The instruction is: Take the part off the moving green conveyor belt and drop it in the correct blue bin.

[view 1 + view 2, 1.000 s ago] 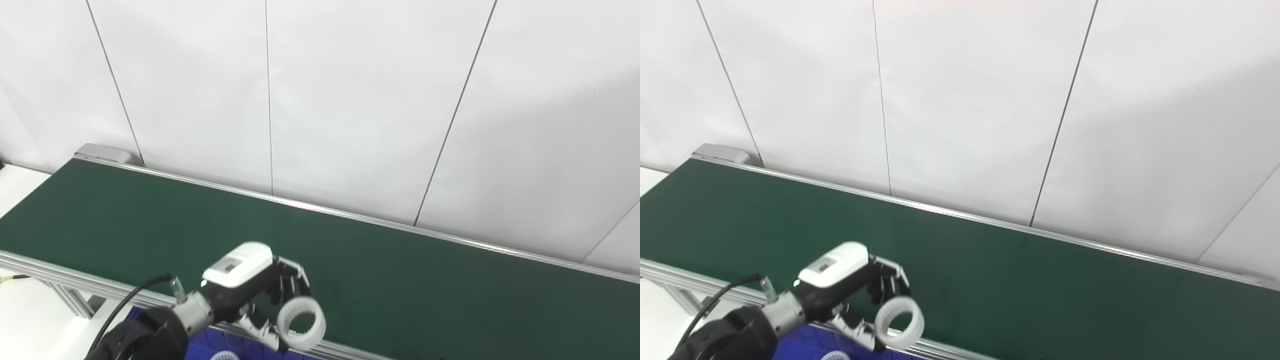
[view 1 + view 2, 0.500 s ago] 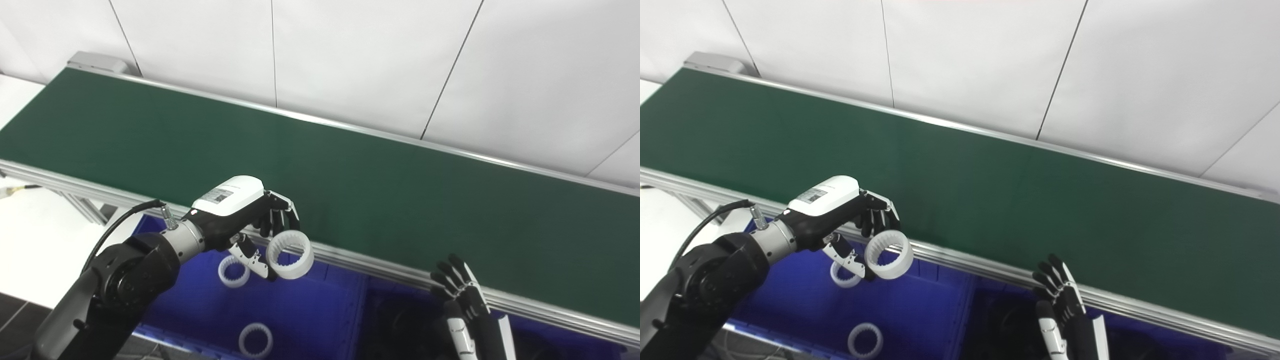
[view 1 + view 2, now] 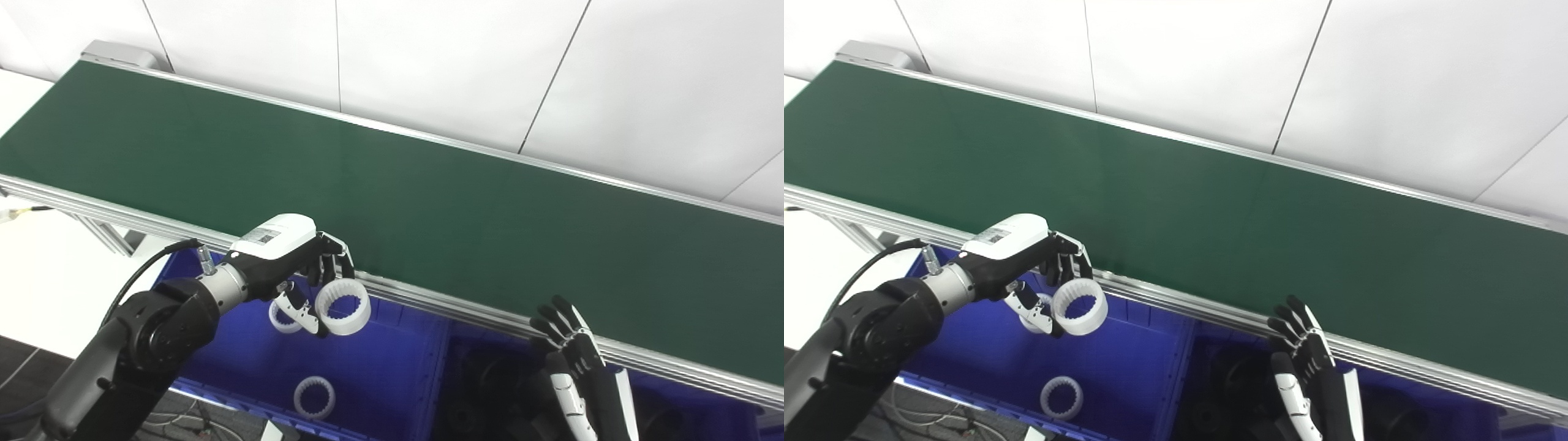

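Over the left blue bin [image 3: 392, 373], the left hand [image 3: 294, 269] is holding a white toothed ring [image 3: 343, 298], apparently awaiting release among two like rings; the right hand [image 3: 566, 343] is idling with fingers spread

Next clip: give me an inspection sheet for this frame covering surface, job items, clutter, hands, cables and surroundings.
Surface: green conveyor belt, no parts on the visible stretch.
Job's things: white toothed ring held above the left blue bin; two more white rings lie in that bin. Right blue bin holds dark parts, too dim to identify.
Clutter: nothing seen.
Hands: left hand shut on the white toothed ring; right hand open, fingers spread, by the belt's near rail.
Cables: black cable at the left wrist; loose wires on the floor under the bin.
Surroundings: white panelled wall behind the belt.
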### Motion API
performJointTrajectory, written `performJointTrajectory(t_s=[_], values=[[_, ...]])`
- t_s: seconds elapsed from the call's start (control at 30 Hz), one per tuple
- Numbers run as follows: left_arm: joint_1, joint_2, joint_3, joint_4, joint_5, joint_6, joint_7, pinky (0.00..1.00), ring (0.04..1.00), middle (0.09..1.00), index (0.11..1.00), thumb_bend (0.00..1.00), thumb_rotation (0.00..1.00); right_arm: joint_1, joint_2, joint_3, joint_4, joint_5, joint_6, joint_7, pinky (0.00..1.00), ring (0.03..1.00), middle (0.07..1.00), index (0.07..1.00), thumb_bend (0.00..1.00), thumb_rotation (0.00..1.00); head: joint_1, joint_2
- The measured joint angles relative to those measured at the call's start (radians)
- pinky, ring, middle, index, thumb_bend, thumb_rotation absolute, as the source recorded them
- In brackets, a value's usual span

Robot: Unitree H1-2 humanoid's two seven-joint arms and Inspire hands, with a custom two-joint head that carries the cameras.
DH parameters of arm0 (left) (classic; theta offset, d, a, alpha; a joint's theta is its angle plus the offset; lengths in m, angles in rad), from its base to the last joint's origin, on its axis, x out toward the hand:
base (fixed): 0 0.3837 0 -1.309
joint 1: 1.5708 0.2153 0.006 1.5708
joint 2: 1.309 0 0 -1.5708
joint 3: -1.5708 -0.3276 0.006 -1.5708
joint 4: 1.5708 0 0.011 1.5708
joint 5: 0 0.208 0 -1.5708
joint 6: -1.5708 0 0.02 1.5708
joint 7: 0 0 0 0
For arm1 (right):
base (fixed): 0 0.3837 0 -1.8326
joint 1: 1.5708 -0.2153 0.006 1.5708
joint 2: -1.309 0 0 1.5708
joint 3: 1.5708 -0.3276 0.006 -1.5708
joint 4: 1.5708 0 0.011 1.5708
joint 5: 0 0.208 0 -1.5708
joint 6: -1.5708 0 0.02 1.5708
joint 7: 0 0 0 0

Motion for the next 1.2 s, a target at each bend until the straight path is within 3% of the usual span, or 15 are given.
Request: performJointTrajectory(t_s=[0.13, 0.27, 0.47, 0.93, 1.03, 1.17, 1.2], values=[[0.016, 0.000, -0.002, 0.034, 0.013, 0.000, 0.002, 0.41, 0.421, 0.500, 0.526, 0.48, 0.00, 0.003, -0.003, -0.005, -0.005, 0.004, 0.006, 0.006, 0.73, 0.811, 0.863, 0.912, 0.52, 0.76, 0.002, -0.003], [0.038, -0.001, -0.019, 0.081, 0.031, -0.012, 0.027, 0.45, 0.434, 0.493, 0.515, 0.48, 0.00, 0.004, -0.004, -0.009, -0.019, 0.004, 0.012, 0.010, 0.73, 0.813, 0.865, 0.912, 0.51, 0.76, -0.008, 0.000], [0.072, -0.006, -0.045, 0.143, 0.053, -0.046, 0.095, 0.34, 0.431, 0.508, 0.531, 0.47, 0.00, 0.009, -0.003, -0.011, -0.022, 0.002, 0.020, 0.011, 0.73, 0.807, 0.858, 0.906, 0.52, 0.76, -0.009, 0.000], [0.083, -0.009, -0.052, 0.166, 0.082, -0.054, 0.120, 0.44, 0.426, 0.486, 0.524, 0.48, 0.00, 0.009, 0.000, -0.012, -0.024, -0.013, 0.027, 0.010, 0.72, 0.807, 0.855, 0.907, 0.53, 0.77, -0.011, 0.000], [0.090, -0.009, -0.055, 0.153, 0.125, -0.054, 0.129, 0.41, 0.426, 0.485, 0.526, 0.48, 0.00, 0.010, 0.000, -0.012, -0.024, -0.014, 0.028, 0.010, 0.72, 0.809, 0.858, 0.910, 0.54, 0.78, -0.012, 0.002], [0.106, -0.009, -0.064, 0.120, 0.206, -0.047, 0.128, 0.36, 0.426, 0.513, 0.545, 0.47, 0.00, 0.012, 0.000, -0.013, -0.025, -0.015, 0.039, 0.010, 0.73, 0.810, 0.862, 0.911, 0.54, 0.78, -0.009, 0.000], [0.108, -0.009, -0.066, 0.107, 0.223, -0.043, 0.121, 0.44, 0.447, 0.602, 0.629, 0.48, 0.00, 0.013, 0.000, -0.013, -0.026, -0.015, 0.040, 0.010, 0.73, 0.810, 0.861, 0.911, 0.54, 0.78, -0.009, -0.002]])
